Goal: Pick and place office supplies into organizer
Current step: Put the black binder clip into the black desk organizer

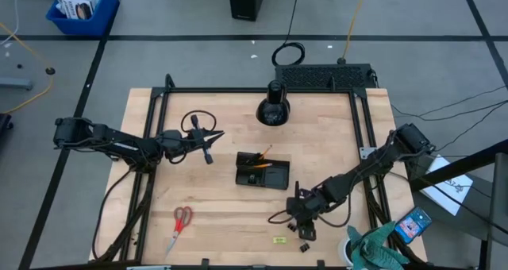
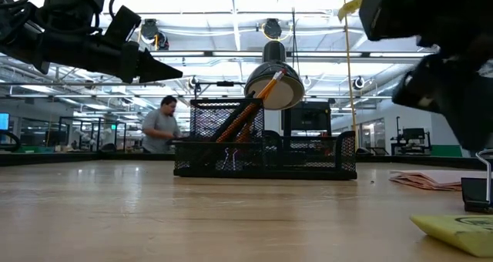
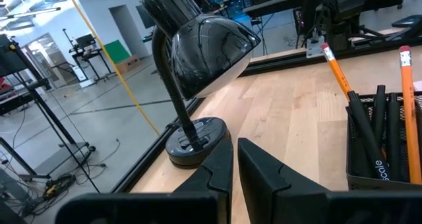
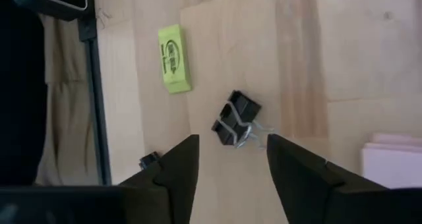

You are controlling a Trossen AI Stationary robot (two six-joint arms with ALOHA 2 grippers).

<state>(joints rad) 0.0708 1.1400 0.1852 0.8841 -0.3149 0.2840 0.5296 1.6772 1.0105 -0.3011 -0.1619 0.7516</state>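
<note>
We're at the clip pick: right gripper point(image 4: 232, 159) hangs with fingers apart over the small black binder clip point(image 4: 235, 119) near the table's point(image 1: 333, 143) front right edge, nothing grasped. Next we descend, straddle it, close. Left gripper point(image 3: 235, 159) is pinched empty, waiting mid-left. Black mesh organizer tray point(image 1: 263, 171) sits mid-table, holding orange pencils point(image 2: 248, 108).

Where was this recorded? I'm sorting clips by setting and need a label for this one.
Most likely a robotics lab or workshop hall: a wooden table in a black frame on a taped concrete floor, rows of workbenches and equipment under ceiling lights in the low view, and a person working at a bench behind.
</note>
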